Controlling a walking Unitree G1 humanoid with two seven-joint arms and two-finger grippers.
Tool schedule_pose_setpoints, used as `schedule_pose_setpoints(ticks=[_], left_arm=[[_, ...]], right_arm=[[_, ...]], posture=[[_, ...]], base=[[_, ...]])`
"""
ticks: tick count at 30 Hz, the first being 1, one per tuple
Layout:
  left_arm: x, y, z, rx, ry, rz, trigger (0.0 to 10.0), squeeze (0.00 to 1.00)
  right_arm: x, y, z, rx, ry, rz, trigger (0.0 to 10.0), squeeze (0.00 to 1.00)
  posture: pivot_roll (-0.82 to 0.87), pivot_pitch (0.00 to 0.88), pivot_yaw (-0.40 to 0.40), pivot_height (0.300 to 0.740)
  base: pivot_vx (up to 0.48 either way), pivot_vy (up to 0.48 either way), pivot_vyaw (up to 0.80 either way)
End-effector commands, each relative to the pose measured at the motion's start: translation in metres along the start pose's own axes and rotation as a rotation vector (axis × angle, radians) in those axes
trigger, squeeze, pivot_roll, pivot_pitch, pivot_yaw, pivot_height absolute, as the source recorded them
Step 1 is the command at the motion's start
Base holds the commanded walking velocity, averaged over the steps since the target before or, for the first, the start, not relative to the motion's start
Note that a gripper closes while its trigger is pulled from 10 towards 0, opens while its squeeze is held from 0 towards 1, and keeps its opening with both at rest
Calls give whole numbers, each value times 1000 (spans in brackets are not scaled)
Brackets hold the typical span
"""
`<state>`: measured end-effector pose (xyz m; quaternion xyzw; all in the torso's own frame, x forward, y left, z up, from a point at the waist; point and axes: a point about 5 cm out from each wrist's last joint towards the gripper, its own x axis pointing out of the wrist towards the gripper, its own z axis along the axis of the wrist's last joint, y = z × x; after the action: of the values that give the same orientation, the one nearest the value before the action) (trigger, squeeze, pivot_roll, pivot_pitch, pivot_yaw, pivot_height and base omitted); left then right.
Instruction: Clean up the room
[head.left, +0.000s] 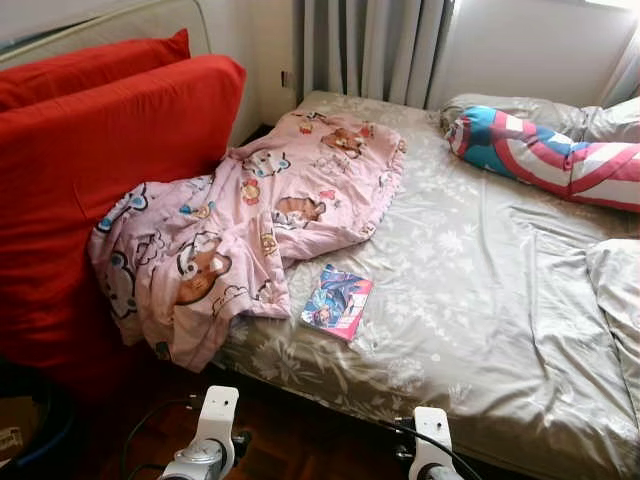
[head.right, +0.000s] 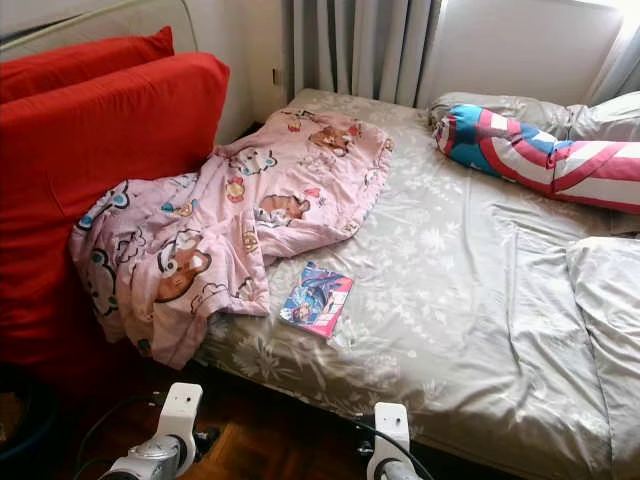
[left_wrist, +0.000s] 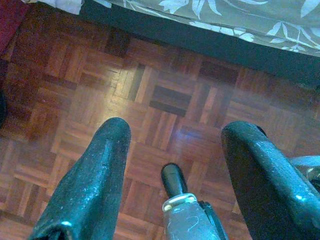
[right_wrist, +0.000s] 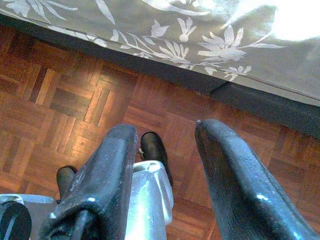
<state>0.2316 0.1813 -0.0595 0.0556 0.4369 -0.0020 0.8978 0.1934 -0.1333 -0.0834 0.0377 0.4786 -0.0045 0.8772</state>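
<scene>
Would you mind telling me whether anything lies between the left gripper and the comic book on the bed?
Nothing visible does. The left gripper hangs open above the parquet floor, and the book lies uncovered near the bed's edge, beside the pink blanket.

Crumpled pink cartoon-print blanket (head.left: 245, 225) with bears and other animals, heaped along the left side of the bed with the grey-beige leaf-patterned sheet (head.left: 470, 300); lower end spilling over the bed's near-left corner toward the floor, left edge pressed against the tall red cushion (head.left: 95, 190). Small colourful blue-and-pink picture book (head.left: 337, 301), closed and flat on the sheet, slightly skewed, just beside the blanket's lower right edge and near the bed's front edge. Long red, white and blue striped bolster pillow (head.left: 555, 155) lying across the far right of the bed, resting against grey pillows (head.left: 580, 118).
</scene>
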Motion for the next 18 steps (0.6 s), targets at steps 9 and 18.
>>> schedule_pose_setpoints(ticks=[9, 18], left_arm=[[0, 0, 0, 0, 8, 2, 10000, 0], [0, 0, 0, -4, 9, 0, 10000, 0]], right_arm=[[0, 1, 1, -6, 6, 5, 10000, 0], [0, 1, 2, 8, -3, 6, 10000, 0]], posture=[[-88, 0, -15, 740], [-88, 0, -16, 740]], base=[[0, -142, -752], [0, 0, -333]])
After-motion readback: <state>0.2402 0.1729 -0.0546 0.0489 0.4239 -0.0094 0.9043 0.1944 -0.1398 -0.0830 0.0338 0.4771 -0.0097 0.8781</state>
